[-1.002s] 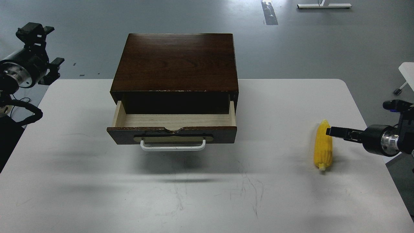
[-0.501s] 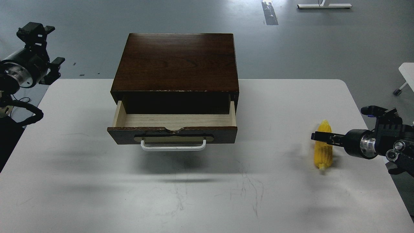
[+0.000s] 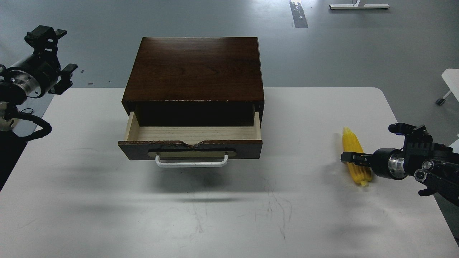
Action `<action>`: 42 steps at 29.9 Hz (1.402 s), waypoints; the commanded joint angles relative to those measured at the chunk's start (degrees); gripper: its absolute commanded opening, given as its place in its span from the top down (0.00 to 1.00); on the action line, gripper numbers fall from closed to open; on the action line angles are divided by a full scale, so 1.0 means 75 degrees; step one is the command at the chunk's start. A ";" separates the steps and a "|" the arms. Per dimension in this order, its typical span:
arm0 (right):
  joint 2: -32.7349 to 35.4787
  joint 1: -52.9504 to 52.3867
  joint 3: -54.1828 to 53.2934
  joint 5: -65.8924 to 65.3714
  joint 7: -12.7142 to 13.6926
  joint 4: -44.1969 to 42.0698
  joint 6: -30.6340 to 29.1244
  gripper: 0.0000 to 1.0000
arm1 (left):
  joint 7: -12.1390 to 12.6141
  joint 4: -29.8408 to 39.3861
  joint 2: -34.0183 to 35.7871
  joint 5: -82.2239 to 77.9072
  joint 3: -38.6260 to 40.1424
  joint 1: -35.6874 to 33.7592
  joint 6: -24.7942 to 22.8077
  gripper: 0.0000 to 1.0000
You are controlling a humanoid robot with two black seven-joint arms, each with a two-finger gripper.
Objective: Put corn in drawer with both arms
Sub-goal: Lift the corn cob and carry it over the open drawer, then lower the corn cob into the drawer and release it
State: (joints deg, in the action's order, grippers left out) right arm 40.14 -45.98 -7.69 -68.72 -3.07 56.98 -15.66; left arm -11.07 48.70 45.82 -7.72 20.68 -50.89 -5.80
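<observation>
Left end effector (image 3: 53, 53) hangs past the far-left corner of the desk (image 3: 89, 215), off the surface and well apart from everything; its fingers are spread, nothing held.

Drawer (image 3: 192, 134) at the middle of the far edge, pulled out of its dark wooden cabinet (image 3: 195, 68). Pale inside shows bare as far as visible. White handle (image 3: 192, 164) faces the near edge. Opening step judged done.

Corn (image 3: 353, 156) lies on the desk near the right edge, about midway along it, pointed end toward the far edge, well apart from the drawer. Right end effector (image 3: 349, 157) sits across the cob at mid-length, dark and edge-on; cannot tell how far open it is or whether it has a grip. Pick-up judged under way. Left to do: lift, carry, drop in drawer, likely close.

Desk: white, rounded corners, scuffed with fine dark scratches near the middle. Room: grey floor, dark tape strip (image 3: 299, 14), white furniture foot (image 3: 358, 6) at back.
</observation>
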 commanded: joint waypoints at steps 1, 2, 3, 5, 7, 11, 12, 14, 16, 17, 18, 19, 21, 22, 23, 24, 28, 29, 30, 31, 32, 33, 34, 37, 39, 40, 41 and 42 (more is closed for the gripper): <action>-0.0020 -0.0466 -0.0041 0.0022 -0.0141 0.0054 0.0026 0.95 | -0.0001 -0.0001 -0.0027 -0.0002 -0.0003 0.0011 0.0000 0.02; -0.0020 -0.0571 -0.0041 0.0022 -0.0188 0.0078 0.0037 0.95 | -0.0001 -0.0001 -0.0038 -0.0002 -0.0003 0.0011 0.0000 0.02; 0.0015 -0.0804 -0.0041 0.0010 -0.0316 0.0182 0.0072 0.95 | -0.0001 -0.0001 -0.0073 -0.0002 -0.0015 0.0011 0.0000 0.02; 0.0085 -0.1272 -0.0006 -0.0001 -0.0469 0.0509 0.0294 0.95 | -0.0001 -0.0001 -0.0097 -0.0014 -0.0015 0.0011 0.0000 0.02; 0.0191 -0.1859 0.0029 -0.0071 -0.0540 0.0874 0.0552 0.95 | -0.0001 -0.0001 -0.0109 -0.0014 -0.0015 0.0011 0.0000 0.02; 0.0332 -0.2971 0.0100 -0.0642 -0.0785 0.1435 0.0775 0.95 | -0.0001 -0.0001 -0.0121 -0.0014 -0.0027 0.0011 0.0012 0.02; 0.0332 -0.3148 0.0088 -0.0959 -0.0879 0.1542 0.0799 0.95 | -0.0001 -0.0001 -0.0144 -0.0014 -0.0027 0.0011 0.0012 0.02; 0.0332 -0.3583 0.0088 -0.1931 -0.1393 0.1823 0.0823 0.95 | -0.0001 -0.0001 -0.0167 -0.0025 -0.0027 0.0011 0.0012 0.02; 0.0297 -0.3945 0.0088 -0.2948 -0.2024 0.2138 0.0823 0.95 | -0.0001 -0.0001 -0.0167 -0.0025 -0.0027 0.0000 0.0012 0.02; 0.0262 -0.4133 0.0088 -0.3523 -0.2272 0.2303 0.0823 0.95 | -0.0001 -0.0001 -0.0167 -0.0025 -0.0027 0.0000 0.0012 0.02; 0.0250 -0.4193 0.0088 -0.3796 -0.2321 0.2374 0.0823 0.95 | -0.0001 -0.0001 -0.0167 -0.0025 -0.0027 0.0000 0.0012 0.02; 0.0157 -0.4309 0.0088 -0.4228 -0.2379 0.2456 0.0823 0.95 | -0.0001 -0.0001 -0.0167 -0.0014 -0.0015 0.0000 0.0012 0.02; -0.0088 -0.4381 0.0088 -0.4617 -0.2403 0.2469 0.0823 0.95 | -0.0001 -0.0001 -0.0156 -0.0025 -0.0015 0.0000 0.0012 0.02; -0.0415 -0.4416 0.0100 -0.4955 -0.2415 0.2469 0.0823 0.95 | -0.0001 -0.0001 -0.0156 -0.0014 -0.0015 -0.0012 0.0035 0.02; -0.0708 -0.4428 0.0100 -0.5237 -0.2461 0.2469 0.0823 0.95 | -0.0001 -0.0001 -0.0144 -0.0014 -0.0015 -0.0012 0.0036 0.02; -0.0839 -0.4428 0.0100 -0.5379 -0.2473 0.2469 0.0823 0.95 | -0.0001 -0.0001 -0.0132 -0.0014 -0.0015 -0.0012 0.0012 0.02; -0.1377 -0.4404 0.0146 -0.6548 -0.2566 0.2609 0.0823 0.95 | -0.0012 -0.0001 -0.0039 -0.0014 -0.0015 -0.0012 0.0035 0.02; -0.1507 -0.4416 0.0228 -0.6877 -0.2672 0.2632 0.0823 0.95 | -0.0012 -0.0001 -0.0027 -0.0014 -0.0003 -0.0012 0.0012 0.02; -0.1577 -0.4416 0.0275 -0.6973 -0.2707 0.2644 0.0834 0.95 | -0.0035 -0.0001 -0.0015 -0.0014 -0.0003 -0.0012 0.0012 0.02; -0.1729 -0.4416 0.0334 -0.7113 -0.2766 0.2644 0.0869 0.95 | -0.0117 -0.0001 0.0031 -0.0014 -0.0003 -0.0012 0.0012 0.02; -0.1800 -0.4416 0.0357 -0.7138 -0.2766 0.2644 0.0869 0.95 | -0.0164 -0.0001 0.0067 -0.0014 -0.0015 -0.0012 0.0012 0.02; -0.1963 -0.4428 0.0392 -0.7150 -0.2766 0.2644 0.0881 0.95 | -0.0234 -0.0001 0.0113 -0.0014 -0.0015 -0.0012 0.0012 0.02; -0.2034 -0.4416 0.0404 -0.7150 -0.2766 0.2644 0.0881 0.95 | -0.0258 -0.0001 0.0137 -0.0014 -0.0015 -0.0012 0.0012 0.02; -0.2281 -0.4544 0.0638 -0.7173 -0.2766 0.2621 0.0881 0.94 | -0.0293 -0.0001 0.0195 -0.0014 -0.0015 0.0000 0.0012 0.02; -0.2444 -0.4638 0.0848 -0.7173 -0.2766 0.2551 0.0881 0.94 | -0.0294 -0.0001 0.0266 -0.0014 -0.0015 0.0000 0.0012 0.02; -0.2515 -0.4639 0.0873 -0.7173 -0.2766 0.2527 0.0881 0.93 | -0.0294 -0.0001 0.0301 -0.0014 -0.0015 0.0000 0.0012 0.02; -0.2585 -0.4650 0.0908 -0.7173 -0.2766 0.2492 0.0881 0.93 | -0.0294 -0.0001 0.0324 -0.0014 -0.0015 0.0000 0.0012 0.02; -0.2714 -0.4662 0.0920 -0.7173 -0.2755 0.2376 0.0881 0.92 | -0.0294 -0.0001 0.0371 -0.0014 -0.0015 0.0000 0.0001 0.02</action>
State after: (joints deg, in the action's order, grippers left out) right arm 21.78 -80.57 -1.62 -122.51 -23.82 76.13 -9.04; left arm -13.24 48.68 47.85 -7.82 20.58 -50.89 -5.70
